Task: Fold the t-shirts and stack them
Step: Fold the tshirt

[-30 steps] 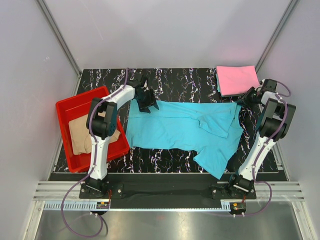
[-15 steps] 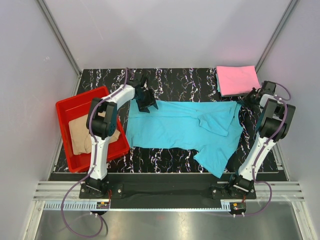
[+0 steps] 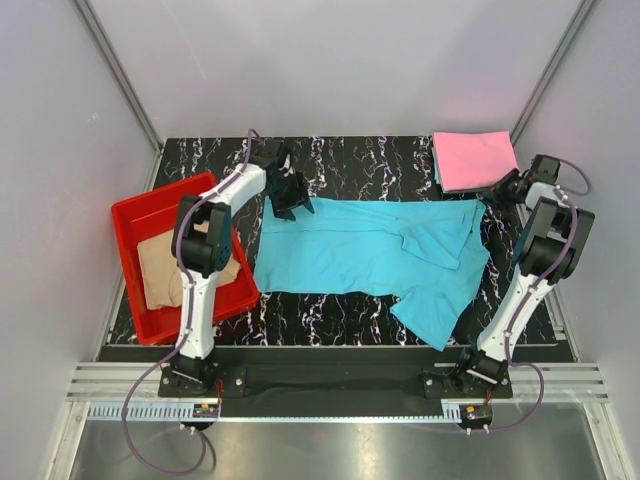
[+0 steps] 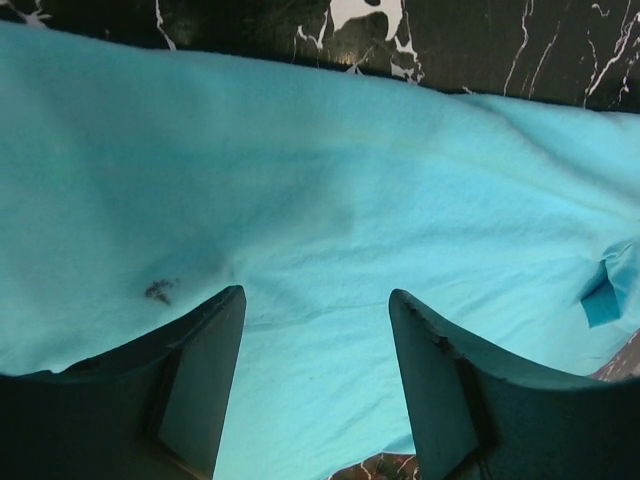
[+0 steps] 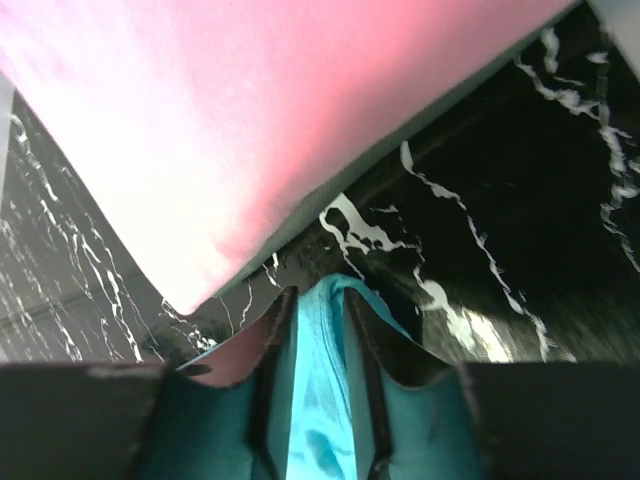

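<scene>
Lengthwise, the turquoise-blue cloth t-shirt (image 3: 370,255) lies left-to-right on the counter (image 3: 380,155) between both hands: left hand (image 3: 290,197) spread apart over its far-left corner, right hand (image 3: 503,190) pinching its far-right edge.

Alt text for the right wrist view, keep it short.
The right gripper pinches a fold of the turquoise t-shirt. Beyond it, the folded pink t-shirt lies on the black marble table.

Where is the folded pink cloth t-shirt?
Top view: the pink t-shirt lies at the marbled table's far right corner, beyond the right tool and the turquoise t-shirt.
</scene>
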Tool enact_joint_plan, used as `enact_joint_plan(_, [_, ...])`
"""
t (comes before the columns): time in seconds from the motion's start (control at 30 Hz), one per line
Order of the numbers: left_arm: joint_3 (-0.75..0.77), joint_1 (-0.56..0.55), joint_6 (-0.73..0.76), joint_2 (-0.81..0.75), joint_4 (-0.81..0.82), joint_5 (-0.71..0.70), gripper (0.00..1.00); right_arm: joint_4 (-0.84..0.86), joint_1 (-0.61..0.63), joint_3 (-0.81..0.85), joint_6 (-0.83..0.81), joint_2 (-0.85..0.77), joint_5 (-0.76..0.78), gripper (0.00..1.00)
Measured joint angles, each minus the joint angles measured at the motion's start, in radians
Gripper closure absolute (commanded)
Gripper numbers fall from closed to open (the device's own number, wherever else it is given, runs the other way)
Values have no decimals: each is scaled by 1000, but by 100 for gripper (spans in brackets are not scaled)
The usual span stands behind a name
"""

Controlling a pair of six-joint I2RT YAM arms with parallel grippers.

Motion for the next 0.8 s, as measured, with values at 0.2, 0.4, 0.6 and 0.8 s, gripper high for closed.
enact_joint_plan(0.2, [-51,2,47,-138,-50,-54,35,-275,0,133,5,-21,103,62])
enact_joint_plan(0.4, [-265,13,63,-369,-13,-49,37,-461,10,43,24,-197,187,64])
enact_joint_plan(0.6, [-468,21,73,-391,19,-47,37,-520,169,-143,-43,-398,238,61])
enact_joint_plan(0.8, [-566,70,60,-391,31,-37,38,-544,537,-169,-170,-425,358,61])
